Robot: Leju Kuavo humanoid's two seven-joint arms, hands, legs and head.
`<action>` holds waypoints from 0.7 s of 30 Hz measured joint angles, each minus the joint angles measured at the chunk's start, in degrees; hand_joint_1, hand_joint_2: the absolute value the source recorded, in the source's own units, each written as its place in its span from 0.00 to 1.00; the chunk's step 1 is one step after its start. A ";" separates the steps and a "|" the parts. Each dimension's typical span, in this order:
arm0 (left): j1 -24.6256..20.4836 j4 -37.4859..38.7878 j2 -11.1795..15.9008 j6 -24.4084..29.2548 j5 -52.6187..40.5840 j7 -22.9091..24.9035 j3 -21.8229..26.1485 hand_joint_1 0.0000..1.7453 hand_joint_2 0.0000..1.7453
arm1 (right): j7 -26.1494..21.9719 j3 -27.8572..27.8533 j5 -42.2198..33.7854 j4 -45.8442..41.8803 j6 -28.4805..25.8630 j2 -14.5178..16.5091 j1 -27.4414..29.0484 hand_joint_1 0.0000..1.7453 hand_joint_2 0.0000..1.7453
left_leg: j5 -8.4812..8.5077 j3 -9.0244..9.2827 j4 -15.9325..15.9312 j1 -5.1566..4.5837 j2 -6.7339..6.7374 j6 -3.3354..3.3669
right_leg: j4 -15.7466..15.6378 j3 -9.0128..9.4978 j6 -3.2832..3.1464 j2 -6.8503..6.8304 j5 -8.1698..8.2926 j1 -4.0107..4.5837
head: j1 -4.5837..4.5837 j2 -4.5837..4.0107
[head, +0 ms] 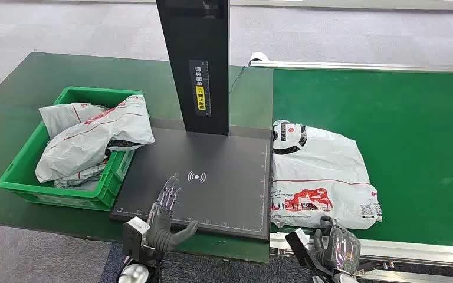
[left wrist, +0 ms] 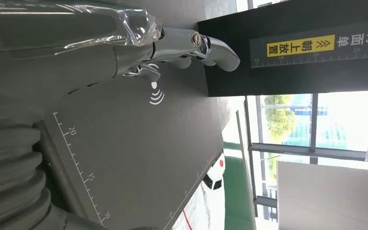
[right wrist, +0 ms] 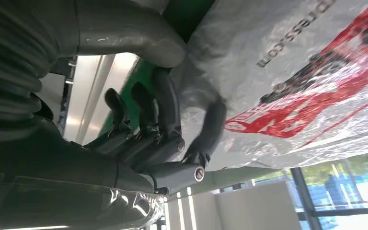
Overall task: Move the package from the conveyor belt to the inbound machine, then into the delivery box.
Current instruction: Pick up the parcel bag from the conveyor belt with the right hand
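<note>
Grey poly mailer pkg (head: pixel 321 177) on green conveyor belt (head: pixel 401 135), long axis near-far, just beyond R hand (head: pixel 337 246), fingers curled at its near edge, not gripping; L hand (head: pixel 166 213) open over scanner plate (head: pixel 224 165).

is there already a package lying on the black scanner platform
No, the black scanner platform is bare in the head view; the white package lies beside it on the green conveyor belt.

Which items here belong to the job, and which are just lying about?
Job: package on the conveyor belt; inbound machine; green delivery box; right hand at the package's near edge.
Lying about: packages already in the box; left hand, holding nothing.
</note>
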 joint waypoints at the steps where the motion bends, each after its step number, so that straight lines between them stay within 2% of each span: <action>1: -0.01 0.00 -0.01 0.05 0.00 0.00 -0.01 0.00 1.00 | 0.04 0.13 0.06 -0.21 0.00 0.04 0.13 0.00 1.00 | 0.00 0.00 0.00 0.00 0.00 0.00 | 0.00 0.00 0.00 0.00 0.00 0.00 | 0.00 0.00; 10: -0.51 0.00 -0.44 0.34 -0.13 0.01 -0.20 0.00 1.00 | 0.60 2.54 0.50 -3.44 -0.01 1.92 2.38 0.00 1.00 | 0.00 0.01 0.00 0.00 0.00 0.00 | 0.00 0.00 0.00 0.00 0.00 0.00 | 0.01 0.00; 21: -2.13 0.48 -0.50 -0.31 0.54 0.01 -0.23 0.00 1.00 | 3.30 4.63 1.08 -4.48 -0.01 1.92 4.15 0.00 1.00 | 0.00 0.01 0.00 0.00 0.01 0.00 | 0.00 0.00 0.00 0.00 0.00 0.00 | -0.01 0.00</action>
